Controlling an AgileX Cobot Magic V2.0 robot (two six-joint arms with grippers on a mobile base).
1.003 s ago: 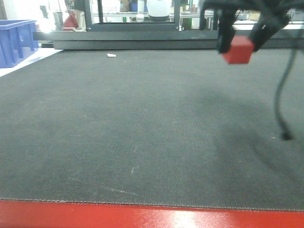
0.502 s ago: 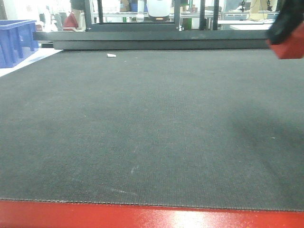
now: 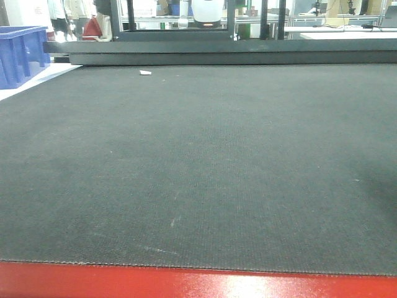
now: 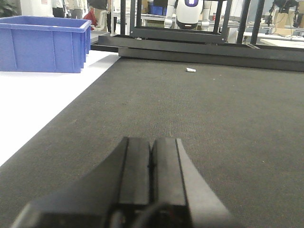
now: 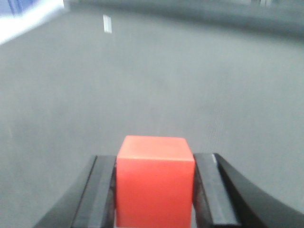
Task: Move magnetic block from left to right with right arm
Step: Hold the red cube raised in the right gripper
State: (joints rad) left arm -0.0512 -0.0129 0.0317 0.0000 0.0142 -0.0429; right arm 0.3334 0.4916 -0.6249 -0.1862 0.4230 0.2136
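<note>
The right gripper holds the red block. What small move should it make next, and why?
Probably lower the block to the mat. The right gripper is shut on it, the mat ahead looks bare, and the front view shows neither of them, so the block is likely far enough right.

Mat [image 3: 198,161] covers most of the counter [image 3: 198,287], with the counter's front lip showing before it. Crate [image 3: 22,53] sits far left, off the mat, on the bare counter strip. Small scrap [image 3: 145,72] lies on the mat near its far edge, left of centre. Metal rack [image 3: 180,34] stands behind the far edge. Left gripper [image 4: 151,161] is low over the mat's left side, fingers together, crate ahead-left. Magnetic block [image 5: 154,190] is clamped between the right gripper [image 5: 154,160] fingers, above the mat.
</note>
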